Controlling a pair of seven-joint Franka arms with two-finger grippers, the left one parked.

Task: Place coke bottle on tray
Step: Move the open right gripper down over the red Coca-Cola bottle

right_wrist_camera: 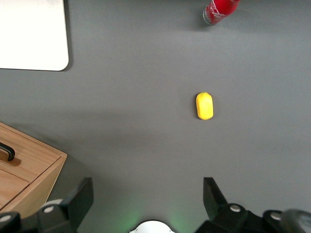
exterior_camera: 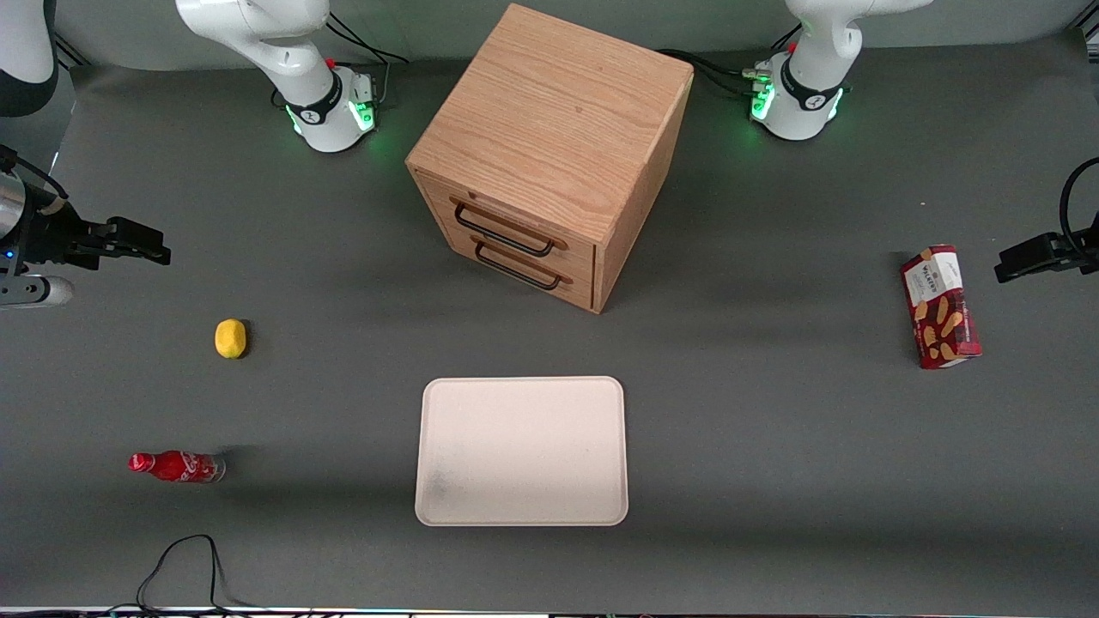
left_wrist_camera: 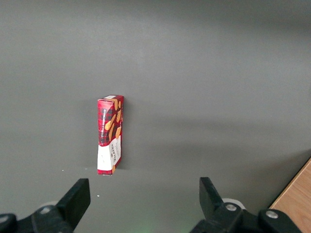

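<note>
The coke bottle lies on its side on the grey table toward the working arm's end, close to the front camera; its clear base shows in the right wrist view. The cream-white tray lies flat mid-table in front of the cabinet, and one rounded corner of the tray shows in the right wrist view. My gripper hangs high at the working arm's end, farther from the front camera than the bottle. It is open, its fingers wide apart with nothing between them.
A yellow lemon lies between gripper and bottle, also seen as the lemon. A wooden drawer cabinet stands mid-table, farther from the camera than the tray. A red biscuit box lies toward the parked arm's end. A black cable loops near the table's front edge.
</note>
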